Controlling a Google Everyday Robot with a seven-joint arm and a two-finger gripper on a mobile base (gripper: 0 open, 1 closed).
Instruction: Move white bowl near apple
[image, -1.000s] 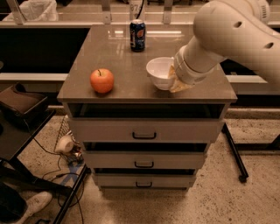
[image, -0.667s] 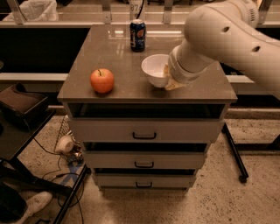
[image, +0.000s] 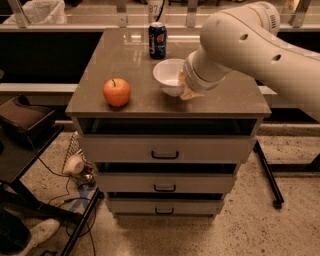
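Grey-brown cabinet top (image: 125, 57), three drawers below, each with a dark handle. Speckled floor around it, with cables and a white shoe (image: 42, 231) at lower left. A long counter runs behind.

- Arm (image: 250, 45): thick white links enter from upper right and slope down to the middle of the top.
- Gripper (image: 184, 86): low over the top, at the right side of the white bowl (image: 167, 75). The wrist covers most of it. Tan fingertips (image: 188, 93) show at the bowl's right wall, one tan patch just inside the rim and one outside and lower. It reads as pinching the rim, closed only to the thickness of the wall.
- White bowl: centre of the top, roughly upright, mouth facing up. Cannot tell whether its base rests on the surface or sits just above it; a dark shadow lies beneath.
- Apple (image: 117, 92): orange-red, stem up, standing toward the front left of the top. Apart from the bowl, with bare surface between them.
- Blue soda can (image: 157, 40): upright toward the back edge, just behind the bowl, not touching it.
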